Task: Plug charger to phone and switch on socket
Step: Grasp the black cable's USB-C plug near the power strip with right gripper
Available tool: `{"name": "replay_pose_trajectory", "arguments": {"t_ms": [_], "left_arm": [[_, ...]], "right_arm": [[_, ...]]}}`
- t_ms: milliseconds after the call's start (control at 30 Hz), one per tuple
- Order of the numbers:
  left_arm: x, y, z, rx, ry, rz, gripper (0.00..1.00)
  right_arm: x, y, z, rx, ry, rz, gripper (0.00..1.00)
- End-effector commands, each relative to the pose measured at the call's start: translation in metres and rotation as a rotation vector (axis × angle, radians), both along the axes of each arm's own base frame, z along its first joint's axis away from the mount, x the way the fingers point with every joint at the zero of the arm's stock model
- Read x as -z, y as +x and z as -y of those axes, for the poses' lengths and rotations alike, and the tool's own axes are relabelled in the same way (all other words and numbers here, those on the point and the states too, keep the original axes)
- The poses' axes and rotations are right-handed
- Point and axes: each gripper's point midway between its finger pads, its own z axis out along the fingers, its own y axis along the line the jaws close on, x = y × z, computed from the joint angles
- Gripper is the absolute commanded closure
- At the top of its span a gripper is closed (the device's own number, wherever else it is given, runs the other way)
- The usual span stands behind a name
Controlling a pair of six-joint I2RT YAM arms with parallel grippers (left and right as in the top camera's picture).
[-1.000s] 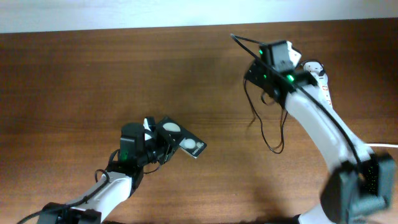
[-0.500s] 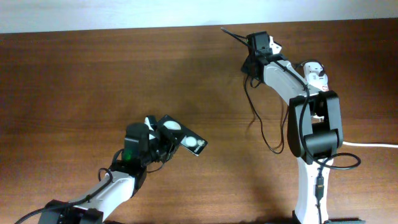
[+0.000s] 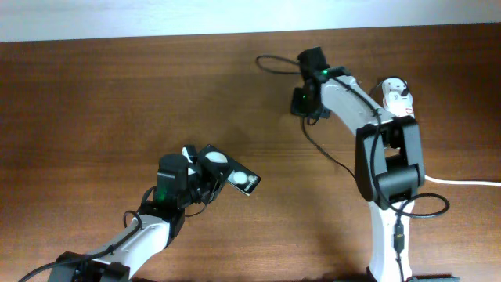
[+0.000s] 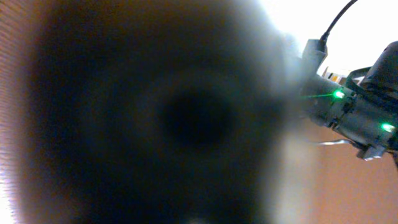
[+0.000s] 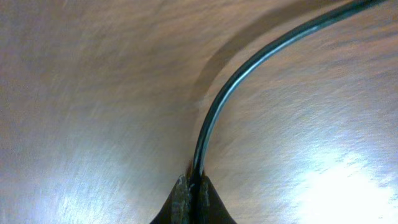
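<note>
The phone (image 3: 233, 175), a black slab with two white round blobs, is held tilted over the table at lower left, with my left gripper (image 3: 200, 177) shut on its left end. A dark blur right up against the lens fills most of the left wrist view. My right gripper (image 3: 303, 106) is at the upper middle, shut on the charger (image 5: 227, 84). This thin black cable runs from between the fingertips (image 5: 182, 190) and curves up to the right. The charger (image 3: 319, 143) trails toward the right arm. The white socket (image 3: 396, 92) lies half hidden behind that arm.
A thick white cord (image 3: 466, 182) runs off the right edge. The right arm's upright link (image 3: 387, 168) stands at the right of the table. The right arm (image 4: 351, 112), with green lights, shows at the right of the left wrist view.
My right gripper has closed on the charger cable and swung left and toward the table's middle. The cable's hanging loop has pulled straighter. My left gripper and the phone have barely moved.
</note>
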Motion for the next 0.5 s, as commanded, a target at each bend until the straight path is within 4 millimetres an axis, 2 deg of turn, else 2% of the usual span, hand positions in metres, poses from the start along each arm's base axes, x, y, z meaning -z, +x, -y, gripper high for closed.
{"name": "replay_pose_trajectory", "arguments": {"t_ms": [0, 67, 100, 133, 167, 200, 300, 367, 400, 467], "left_arm": [[-0.013, 0.006, 0.006, 0.028, -0.011, 0.047, 0.98], [-0.014, 0.005, 0.007, 0.039, -0.018, 0.045, 0.98], [-0.014, 0.004, 0.008, 0.046, -0.023, 0.044, 0.98], [-0.015, 0.003, 0.009, 0.052, -0.027, 0.043, 0.98], [-0.015, 0.003, 0.009, 0.053, -0.026, 0.043, 0.98], [-0.014, 0.002, 0.009, 0.052, -0.025, 0.037, 0.98], [-0.013, 0.002, 0.009, 0.052, -0.024, 0.035, 0.98], [-0.013, 0.002, 0.009, 0.052, -0.024, 0.035, 0.98], [-0.013, 0.002, 0.009, 0.051, -0.024, 0.035, 0.98], [-0.013, 0.003, 0.008, 0.045, -0.019, 0.036, 0.98]], "right_arm": [[0.024, -0.048, -0.039, -0.253, -0.037, -0.132, 0.96], [0.036, -0.077, -0.056, -0.353, -0.063, -0.194, 0.96], [0.044, -0.093, -0.062, -0.380, -0.074, -0.224, 0.89], [0.050, -0.103, -0.065, -0.398, -0.082, -0.243, 0.76], [0.054, -0.109, -0.066, -0.405, -0.085, -0.255, 0.58], [0.054, -0.110, -0.067, -0.409, -0.090, -0.253, 0.44], [0.050, -0.089, -0.059, -0.375, -0.126, -0.190, 0.33], [0.037, -0.058, -0.028, -0.131, -0.198, -0.114, 0.22], [0.034, -0.052, -0.024, -0.094, -0.194, -0.101, 0.21], [0.026, -0.028, -0.009, 0.017, -0.158, -0.041, 0.21]]}}
